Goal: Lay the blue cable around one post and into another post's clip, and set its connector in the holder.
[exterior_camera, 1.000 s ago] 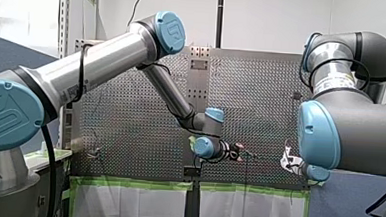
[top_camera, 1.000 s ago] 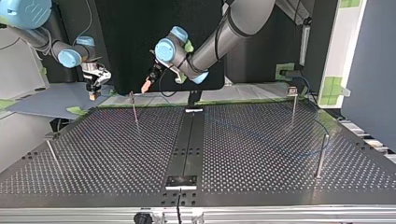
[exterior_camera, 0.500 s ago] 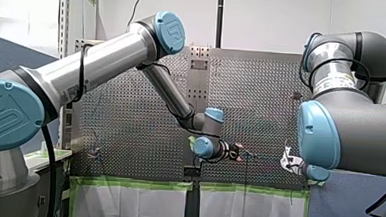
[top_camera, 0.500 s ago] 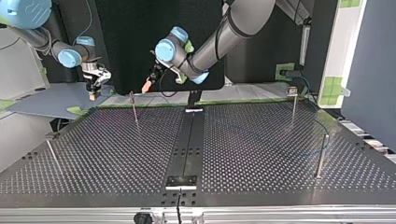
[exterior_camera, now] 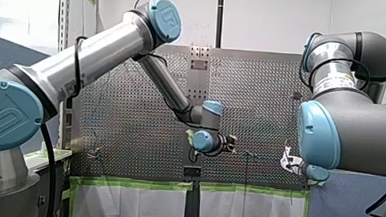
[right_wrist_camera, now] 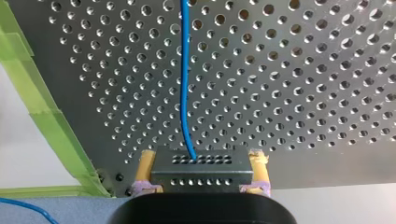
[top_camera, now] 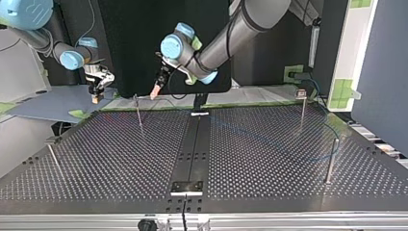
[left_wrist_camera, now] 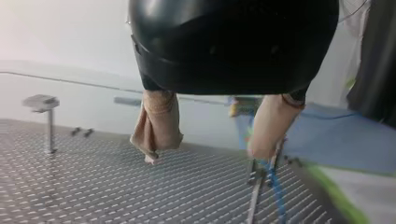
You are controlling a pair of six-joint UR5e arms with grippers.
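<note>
Okay so | our right claw is clamped on the connector, upper left of the top view | blue cable trails from it over the bench | left claw gaping, empty, beside a post | cable looks light and floppy, we'd grab close to the post

A robotics lab, by the look of it: two big grey-and-blue industrial arms stand at a dark perforated bench edged with green tape, with thin metal posts set into its holes. A bare white wall stands behind.
</note>
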